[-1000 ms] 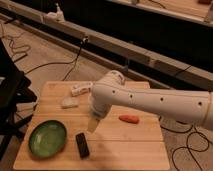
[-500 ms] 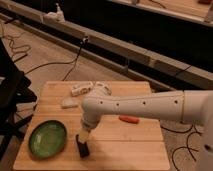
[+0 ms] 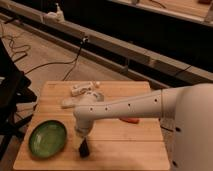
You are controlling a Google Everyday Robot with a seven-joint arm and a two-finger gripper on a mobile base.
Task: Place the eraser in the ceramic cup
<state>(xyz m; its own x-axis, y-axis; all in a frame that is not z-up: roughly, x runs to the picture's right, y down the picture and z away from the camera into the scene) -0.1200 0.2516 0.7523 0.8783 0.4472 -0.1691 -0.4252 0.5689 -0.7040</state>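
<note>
The eraser (image 3: 84,148) is a small black block lying on the wooden table (image 3: 125,150), near the front edge and just right of the green plate. My gripper (image 3: 82,137) hangs at the end of the white arm (image 3: 125,106) and comes down right over the eraser, still a few centimetres above it. The arm reaches in from the right across the middle of the table. I cannot make out for sure where the ceramic cup is.
A green round plate (image 3: 47,138) lies at the front left. An orange-red oblong thing (image 3: 131,120) shows just under the arm. A pale lump (image 3: 70,102) and a whitish cluster (image 3: 82,89) lie at the back. Cables and a dark stand (image 3: 12,95) are on the left.
The arm has swung left and down toward the table's front. The gripper went from above the table's middle to right over the eraser. The eraser has not moved.
</note>
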